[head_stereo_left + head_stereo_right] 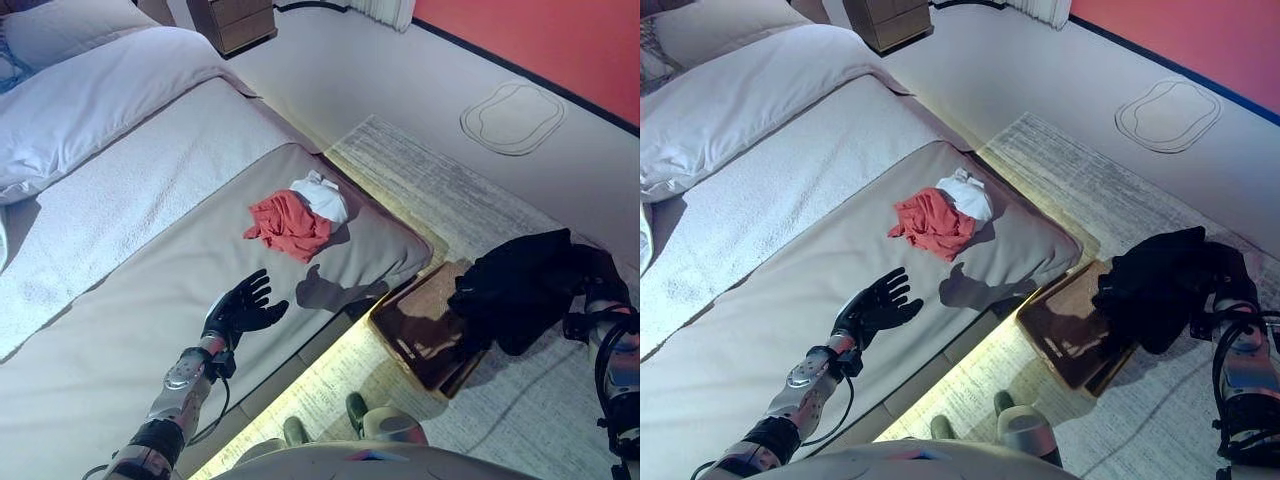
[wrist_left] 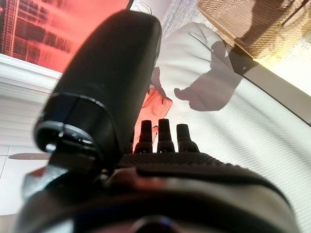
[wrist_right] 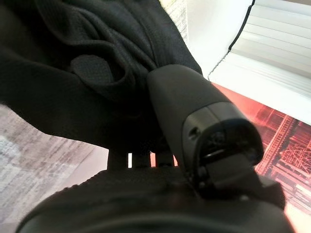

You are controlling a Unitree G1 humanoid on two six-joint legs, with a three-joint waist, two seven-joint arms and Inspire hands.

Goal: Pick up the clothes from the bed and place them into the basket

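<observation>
On the bed (image 1: 120, 300), red cloth (image 1: 288, 225) and white cloth (image 1: 322, 197) remain. Right hand (image 3: 194, 111) pinches black cloth (image 1: 515, 285) over the basket (image 1: 425, 335), undropped. Left hand (image 1: 240, 308), fingers spread, hovers at 7 o'clock of the red.

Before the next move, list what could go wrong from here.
1. The black garment hangs from the right robot hand beside the basket, partly past its rim; released here, it might drape over the edge or land on the rug.
2. The red cloth and white cloth lie touching near the bed edge; a sweep by the open left robot hand could take only one or push them off.
</observation>
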